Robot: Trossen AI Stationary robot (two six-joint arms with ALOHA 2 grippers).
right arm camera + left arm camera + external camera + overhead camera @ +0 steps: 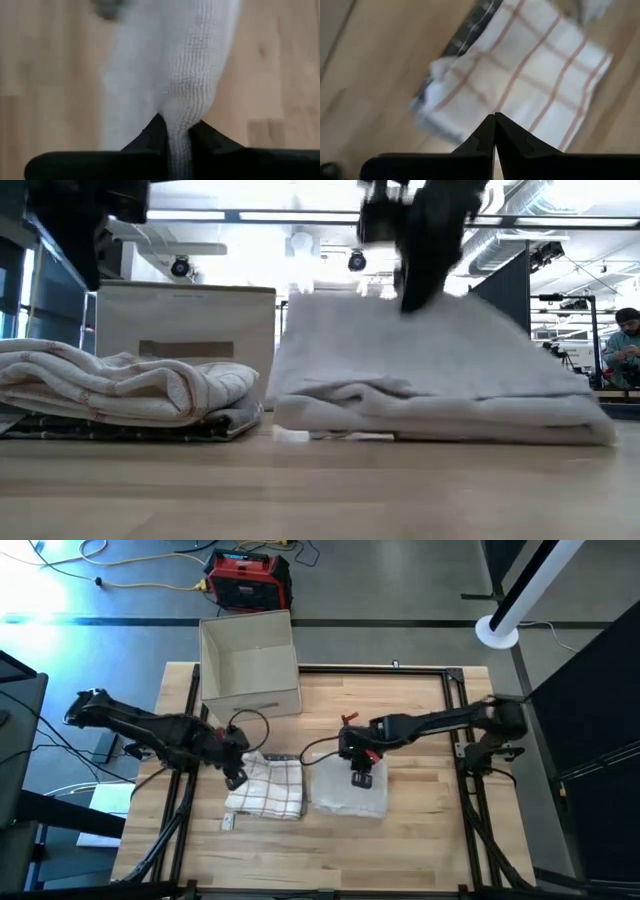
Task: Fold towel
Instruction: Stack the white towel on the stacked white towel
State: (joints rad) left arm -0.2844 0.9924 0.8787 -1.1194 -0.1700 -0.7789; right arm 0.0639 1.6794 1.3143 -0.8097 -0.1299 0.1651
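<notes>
High view: grey towel [348, 792] flat near table centre, roughly rectangular, folded, thick terry. Right gripper [361, 776] over its upper middle, pinching a ridge of the cloth. Right wrist view confirms: fingers [150, 137] clamped tight on a raised fold of white-grey looped knit, wood visible both sides of it.

Checked towel [268, 785] just left of the grey one, narrow gap between them, cream with thin red-brown grid lines, folded into a rough square, lying partly on a dark patterned cloth [467, 34] that pokes out along one edge. Left gripper [234, 778] at that towel's left edge, above it. Left wrist view: fingers [482, 137] pressed together, nothing between them.

Low view: grey towel [440, 395] stacked in soft rounded layers, top layer lifted into a slope toward the gripper; checked towel [125, 385] lower, puffy rolled edges.

Open room: bare butcher-block table [420, 840] in front of both towels and to the right of the grey one. Back left taken by a beige open-top box [250, 665], overhanging the far table edge. Small white tag [229, 823] on the wood by the checked towel's front left corner. Black frame rails along the table's sides and back.
</notes>
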